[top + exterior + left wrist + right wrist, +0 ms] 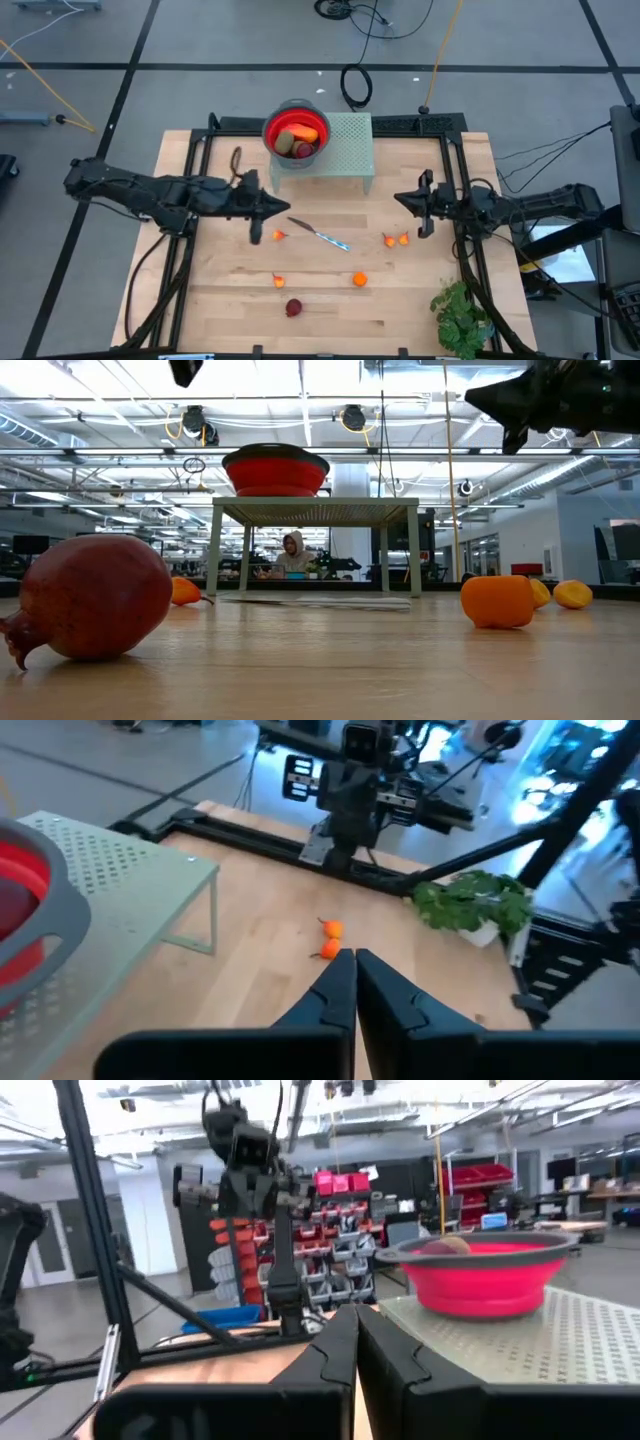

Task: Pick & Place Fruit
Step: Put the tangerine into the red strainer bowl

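fruit point(293, 307) on table point(420, 290), some in bowl point(272, 127)

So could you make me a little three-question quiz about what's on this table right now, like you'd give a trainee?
1. True or false: the red bowl stands on the pale green perforated stand.
2. How many small orange fruit pieces lie loose on the table in the high view?
A. two
B. five
C. eight
3. What lies nearest the table's front edge, the dark red round fruit or the silver knife?

Key
1. True; it already holds some fruit.
2. B.
3. The dark red round fruit. Both the left gripper and the right gripper hover shut and empty.
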You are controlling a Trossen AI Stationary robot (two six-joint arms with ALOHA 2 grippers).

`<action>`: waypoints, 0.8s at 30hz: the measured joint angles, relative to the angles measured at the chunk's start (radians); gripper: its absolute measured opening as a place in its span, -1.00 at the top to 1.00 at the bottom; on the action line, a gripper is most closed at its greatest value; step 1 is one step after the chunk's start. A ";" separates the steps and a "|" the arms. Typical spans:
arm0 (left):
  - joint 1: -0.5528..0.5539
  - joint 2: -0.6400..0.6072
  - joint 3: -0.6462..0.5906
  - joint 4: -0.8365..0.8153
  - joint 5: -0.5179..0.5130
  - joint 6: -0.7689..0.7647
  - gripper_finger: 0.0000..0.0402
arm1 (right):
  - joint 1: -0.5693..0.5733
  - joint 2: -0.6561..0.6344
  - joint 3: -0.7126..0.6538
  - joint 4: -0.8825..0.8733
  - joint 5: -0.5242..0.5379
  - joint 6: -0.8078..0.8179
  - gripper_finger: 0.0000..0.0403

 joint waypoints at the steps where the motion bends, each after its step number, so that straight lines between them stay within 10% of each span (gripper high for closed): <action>1: -0.008 -0.025 -0.028 0.017 0.000 0.005 0.94 | 0.015 0.002 0.000 0.010 0.012 -0.004 1.00; 24: -0.093 -0.526 -0.479 0.146 0.043 0.044 0.98 | 0.284 0.379 0.410 -0.215 0.252 -0.083 1.00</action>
